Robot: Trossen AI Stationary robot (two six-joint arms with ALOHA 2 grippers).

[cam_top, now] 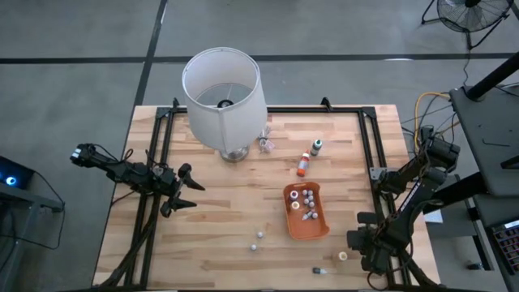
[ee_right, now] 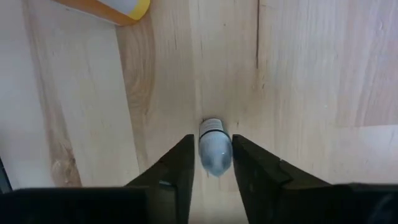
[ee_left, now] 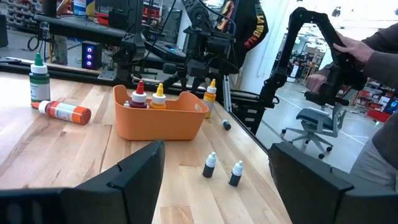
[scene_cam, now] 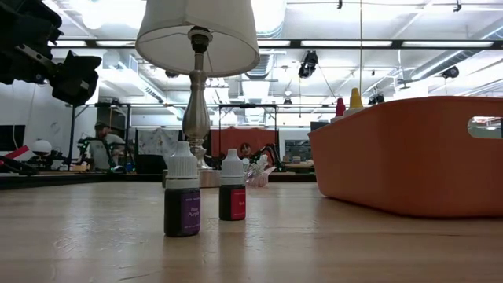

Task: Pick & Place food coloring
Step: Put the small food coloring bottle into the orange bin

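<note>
The lampshade (scene_cam: pixel 197 33) is cut off by the low view's upper edge. The orange tray (scene_cam: pixel 409 153) runs past that view's right edge. In the right wrist view, a yellow-capped bottle (ee_right: pixel 106 9) is clipped at the edge, its label unseen.

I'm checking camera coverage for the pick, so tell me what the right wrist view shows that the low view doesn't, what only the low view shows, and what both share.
Only the right wrist view: the right gripper, its dark fingers closing either side of a small upright bottle.

Only the low view: two upright dark dropper bottles with white caps, the silver-stemmed lamp with white shade, and the orange plastic tray.

Both: the pale wooden tabletop.
</note>
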